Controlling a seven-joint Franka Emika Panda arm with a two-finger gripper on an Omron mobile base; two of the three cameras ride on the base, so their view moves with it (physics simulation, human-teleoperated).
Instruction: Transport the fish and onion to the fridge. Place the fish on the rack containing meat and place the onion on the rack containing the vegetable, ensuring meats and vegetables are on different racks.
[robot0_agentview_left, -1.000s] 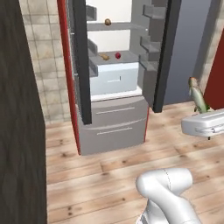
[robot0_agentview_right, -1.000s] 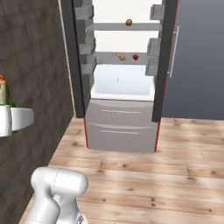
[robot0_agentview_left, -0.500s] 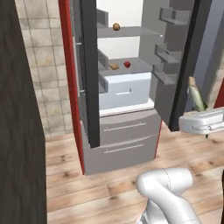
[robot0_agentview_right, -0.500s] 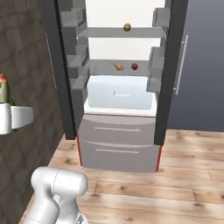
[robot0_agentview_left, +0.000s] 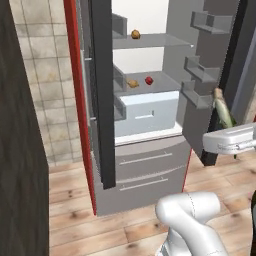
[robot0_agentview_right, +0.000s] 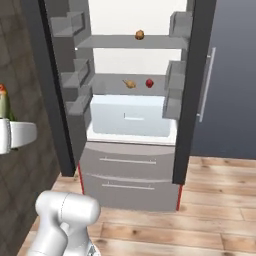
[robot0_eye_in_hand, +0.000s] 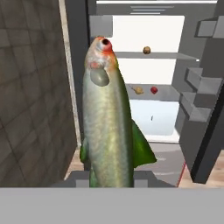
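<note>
One fish (robot0_eye_in_hand: 108, 127) is held upright in the closed gripper (robot0_eye_in_hand: 111, 178), head up, filling the middle of the hand view; in the left base view it is seen at 3 o'clock, above the white hand.

One fridge (robot0_agentview_right: 131, 165) stands open ahead. Two flat grey shelves are counted inside. On the rack containing meat (robot0_agentview_right: 115, 42), the upper one, a single meat (robot0_agentview_right: 140, 35) lump is found toward 12 o'clock. On the lower shelf (robot0_agentview_right: 112, 82), one onion (robot0_agentview_right: 129, 83) and one vegetable (robot0_agentview_right: 149, 83) lie just beside each other, the red ball at 3 o'clock of the bulb. One white drawer (robot0_agentview_right: 130, 117) sits beneath.

No writing or brand can be read.

The upper shelf is bare on either side of the meat. The opening is flanked by door bins (robot0_agentview_right: 75, 80) on both sides, and wooden floor (robot0_agentview_right: 215, 200) lies open before the fridge.
</note>
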